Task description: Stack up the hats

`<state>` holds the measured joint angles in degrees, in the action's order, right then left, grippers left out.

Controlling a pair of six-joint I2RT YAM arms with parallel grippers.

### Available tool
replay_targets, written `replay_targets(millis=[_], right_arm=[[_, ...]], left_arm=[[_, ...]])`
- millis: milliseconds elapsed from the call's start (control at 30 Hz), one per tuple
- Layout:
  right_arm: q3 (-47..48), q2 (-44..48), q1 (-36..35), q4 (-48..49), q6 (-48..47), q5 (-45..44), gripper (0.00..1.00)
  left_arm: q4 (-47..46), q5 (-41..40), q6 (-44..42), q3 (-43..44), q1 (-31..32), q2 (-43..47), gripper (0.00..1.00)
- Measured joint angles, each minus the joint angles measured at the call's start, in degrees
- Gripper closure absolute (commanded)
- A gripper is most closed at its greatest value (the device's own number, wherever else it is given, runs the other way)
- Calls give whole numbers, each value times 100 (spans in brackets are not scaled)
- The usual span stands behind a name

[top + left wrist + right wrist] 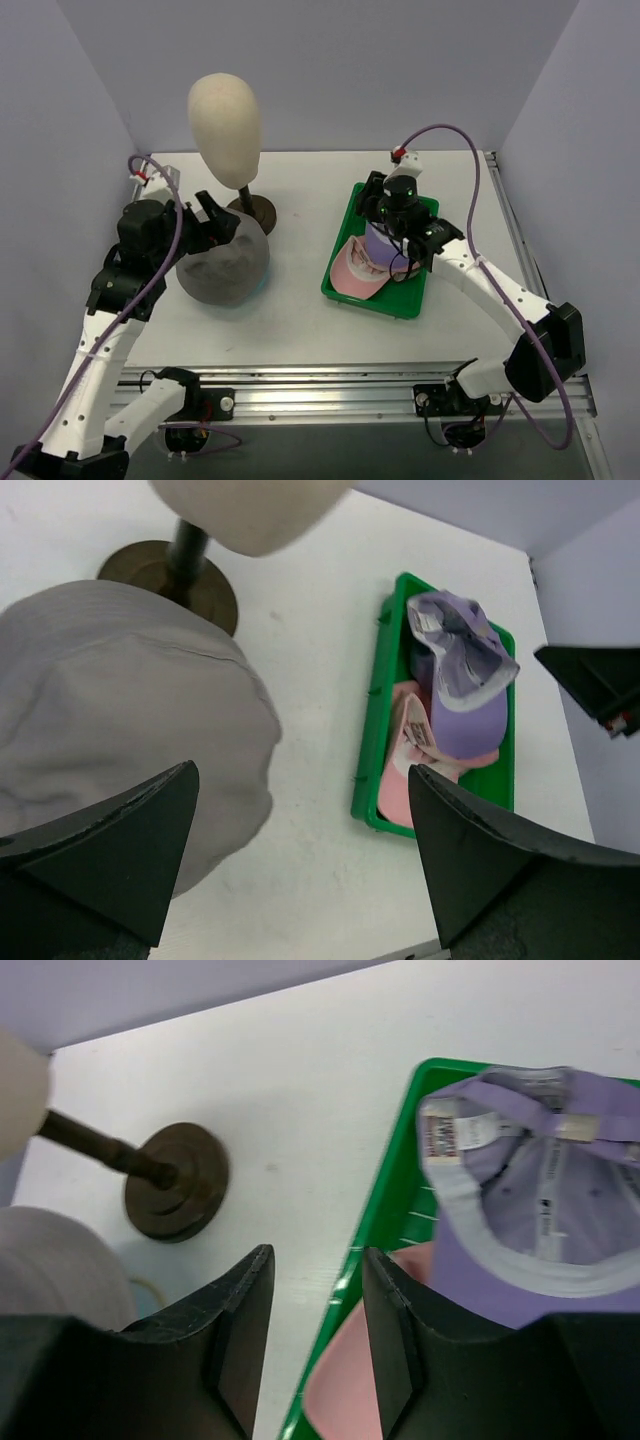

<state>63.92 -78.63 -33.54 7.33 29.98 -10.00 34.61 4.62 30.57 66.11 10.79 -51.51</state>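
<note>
Between the left gripper's [300, 780] two dark fingers [110, 850] there is only open space: the jaws are spread wide and grasp nothing. Directly beneath them lies the grey floppy hat [120, 700], a rounded mound on the table [300, 310], just beside the brown stand base [255, 210] of the cream mannequin head [225, 115]. A sliver of pale blue shows at the hat's near rim; what it is cannot be told.

The right gripper [318, 1260] has its jaws parted by a narrow gap, released, with nothing between them. It hovers over the left rim of the green tray [400, 1150]. In the tray the lilac cap [540, 1210] lies upside down, its inner band and labels showing, resting on top of the pink cap [345, 1390], whose brim points toward the near left corner of the tray.

The tray sits on the right half of the table, well apart from the grey hat on the left. The tabletop is plain white and matte, with a metal rail along its near edge. Pale lilac-grey walls [330, 70] close it in on three sides.
</note>
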Motion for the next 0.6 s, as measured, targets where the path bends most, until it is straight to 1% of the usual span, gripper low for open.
replay_targets(millis=[67,100,200,367,467,600], right_arm=[[28,-2,358,-247,-160,61,63],[28,-13,531,-323,-205,83,63],[50,-131,997,-568,-380,225,63],[59,-525,1172,-787,-605,328,61],[61,-844,1172,-798,-699,378,60],[70,-1281,1086,-804,-758,358,60]], left_arm=[[-7,-319,-81,44,695,-61,6],[-4,-428,-101,48,907,-76,6],[-20,-966,-210,79,1829,-179,6],[-184,-1611,-520,177,3283,-629,6],[-310,-1814,-723,179,3915,-925,6],[-739,-1773,-938,-39,4234,-960,6]])
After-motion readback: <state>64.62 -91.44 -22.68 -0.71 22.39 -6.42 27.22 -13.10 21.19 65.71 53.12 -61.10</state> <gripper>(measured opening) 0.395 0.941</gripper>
